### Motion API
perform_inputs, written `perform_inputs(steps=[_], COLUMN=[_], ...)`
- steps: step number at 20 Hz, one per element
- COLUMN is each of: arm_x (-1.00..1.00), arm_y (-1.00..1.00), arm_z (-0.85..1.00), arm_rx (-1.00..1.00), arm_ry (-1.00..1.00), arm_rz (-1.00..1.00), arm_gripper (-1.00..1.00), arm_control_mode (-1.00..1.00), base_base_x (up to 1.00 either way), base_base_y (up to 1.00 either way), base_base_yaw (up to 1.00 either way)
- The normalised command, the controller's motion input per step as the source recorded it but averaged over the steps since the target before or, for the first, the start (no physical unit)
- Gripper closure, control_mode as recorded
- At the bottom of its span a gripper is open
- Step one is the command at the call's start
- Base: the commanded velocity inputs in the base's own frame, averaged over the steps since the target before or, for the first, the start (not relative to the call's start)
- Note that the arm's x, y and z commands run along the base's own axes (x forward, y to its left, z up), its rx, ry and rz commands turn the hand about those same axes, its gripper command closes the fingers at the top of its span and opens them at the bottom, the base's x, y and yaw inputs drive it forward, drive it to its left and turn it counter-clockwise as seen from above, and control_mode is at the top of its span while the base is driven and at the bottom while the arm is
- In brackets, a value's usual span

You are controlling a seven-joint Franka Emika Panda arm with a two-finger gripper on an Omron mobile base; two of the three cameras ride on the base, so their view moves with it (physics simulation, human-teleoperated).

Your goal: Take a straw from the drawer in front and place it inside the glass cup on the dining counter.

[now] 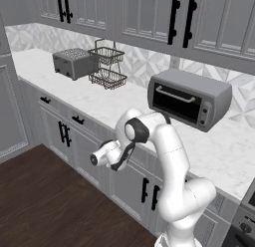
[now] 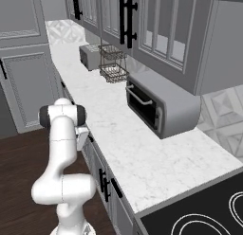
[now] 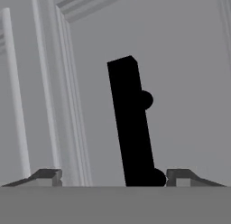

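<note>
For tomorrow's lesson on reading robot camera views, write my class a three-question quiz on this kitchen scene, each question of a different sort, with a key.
1. True or false: the gripper has its fingertips spread, one on each side of the black bar handle in the hand view.
2. Multiple choice: what stands on the marble worktop between the toaster and the toaster oven? A) a kettle B) wire baskets C) a blue bowl
3. Fill in: the cabinet fronts under the worktop are ____ in colour.

Key: 1 true. 2 B. 3 grey.
</note>
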Motion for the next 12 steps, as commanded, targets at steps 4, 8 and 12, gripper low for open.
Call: perform_inputs(steps=[4, 8, 12], arm_x=[0.11, 0.02, -0.03], arm_y=[-0.13, -0.05, 0.02], arm_z=[-0.11, -0.11, -0.07], arm_rx=[0.0, 0.0, 0.0], arm_ry=[-0.06, -0.01, 0.0], arm_rz=[0.0, 0.0, 0.0], arm_gripper=[1.0, 1.0, 1.0], arm_control_mode=[-1.0, -1.0, -1.0], base_base_x=[0.0, 0.0, 0.0], base_base_y=[0.0, 0.0, 0.0], base_base_yaw=[0.0, 0.0, 0.0])
